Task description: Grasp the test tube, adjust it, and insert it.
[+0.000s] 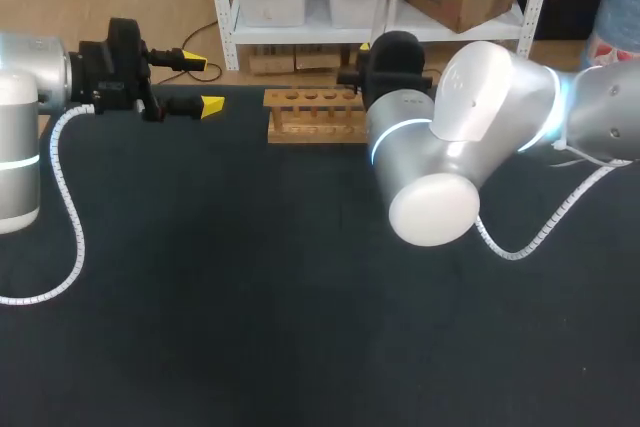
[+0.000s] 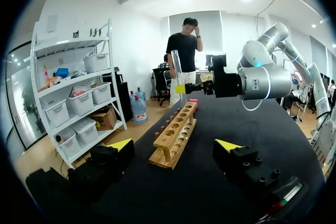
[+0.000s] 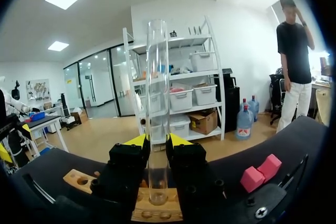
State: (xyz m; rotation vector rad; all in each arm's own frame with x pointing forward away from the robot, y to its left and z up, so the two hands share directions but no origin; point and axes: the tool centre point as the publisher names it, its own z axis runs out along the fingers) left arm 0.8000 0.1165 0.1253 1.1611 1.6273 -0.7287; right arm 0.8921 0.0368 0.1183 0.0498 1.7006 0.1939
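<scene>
Test tube (image 3: 158, 103): clear smooth glass, straight-walled, open mouth upward, long axis vertical.

Right wrist view: clamped from two sides between the yellow tips of right gripper (image 3: 158, 141), with most of its length standing above the fingers. Rounded base close over wooden rack (image 3: 79, 179), directly ahead of the fingers; contact with the wood cannot be told. Rack is pale plank wood with a row of round holes. Two pink blocks (image 3: 261, 171), soft-looking, lie beside the rack on matte black table (image 1: 250, 277).

Left wrist view: tube upright over the rack's far end, gripped side-on. Left gripper (image 2: 174, 145) spread wide and empty, looking down the rack's length from its near end, well apart from the tube.

Head view: right arm reaches to the rack's right end, its wrist hiding the fingers. Left gripper is off the rack's left end.

Judgement: next move turns on a straight descent along the tube's own axis into the hole beneath. Only the right arm is placed for it. Any tilt risks catching the hole's rim.
</scene>
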